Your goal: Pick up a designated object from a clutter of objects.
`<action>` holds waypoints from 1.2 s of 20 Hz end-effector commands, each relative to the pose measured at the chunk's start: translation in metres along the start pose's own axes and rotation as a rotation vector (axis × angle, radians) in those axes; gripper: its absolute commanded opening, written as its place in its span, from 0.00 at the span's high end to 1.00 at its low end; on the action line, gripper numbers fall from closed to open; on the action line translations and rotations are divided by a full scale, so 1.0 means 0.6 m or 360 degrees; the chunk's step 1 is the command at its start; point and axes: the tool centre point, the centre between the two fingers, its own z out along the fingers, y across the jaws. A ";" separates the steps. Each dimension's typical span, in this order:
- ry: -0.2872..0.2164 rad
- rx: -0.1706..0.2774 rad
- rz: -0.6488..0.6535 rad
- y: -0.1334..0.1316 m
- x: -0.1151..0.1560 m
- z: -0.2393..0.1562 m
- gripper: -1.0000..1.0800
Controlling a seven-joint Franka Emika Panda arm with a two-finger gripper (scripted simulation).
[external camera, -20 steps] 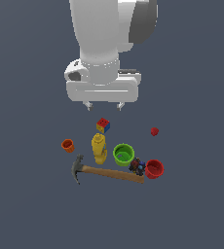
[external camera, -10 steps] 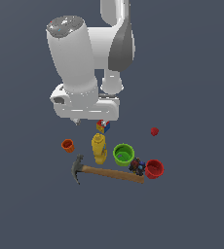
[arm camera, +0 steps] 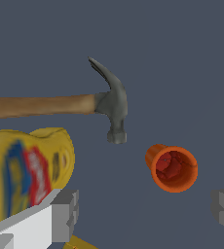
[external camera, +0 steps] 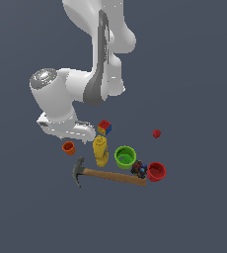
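**Gripper lined up over the orange cup**

Clearly the arm is set for a descent on the orange cup (external camera: 68,147), which stands alone on the tabletop (external camera: 194,207) at the exterior view's left edge of the clutter, apart from the yellow bottle (external camera: 100,150) and beyond the head of the hammer (external camera: 108,175). That isolation probably explains the approach: there is free room on both sides for fingers to pass. The gripper (arm camera: 145,209) is spread wide, holding nothing, its two fingertips (arm camera: 65,214) showing at either side of the wrist view with the cup's open mouth (arm camera: 172,168) between them, nearer one than the other, so a small sideways correction looks needed.

From the exterior view the gripper is largely hidden behind the arm's bulky wrist, so its opening cannot be read there; that view does show the green cup (external camera: 125,156), red cup (external camera: 156,171) and small red ball (external camera: 156,133) lying well to the right, out of the way. Only the wrist view shows how close the bottle sits to one finger.
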 end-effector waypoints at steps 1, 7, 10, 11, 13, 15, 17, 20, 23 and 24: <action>0.0000 -0.0011 0.0026 0.032 -0.002 0.034 0.04; -0.0004 -0.0031 0.0065 0.080 -0.011 0.083 0.04; -0.0005 -0.0036 0.0073 0.091 -0.014 0.094 0.04; -0.0005 -0.0036 0.0074 0.092 -0.014 0.096 0.04; -0.0007 -0.0035 0.0074 0.091 -0.014 0.094 0.04; -0.0007 -0.0035 0.0074 0.091 -0.015 0.097 0.04; -0.0007 -0.0035 0.0074 0.091 -0.015 0.104 0.04; -0.0007 -0.0035 0.0074 0.092 -0.015 0.122 0.04; -0.0006 -0.0036 0.0075 0.093 -0.016 0.149 0.04; -0.0006 -0.0036 0.0075 0.093 -0.017 0.157 0.04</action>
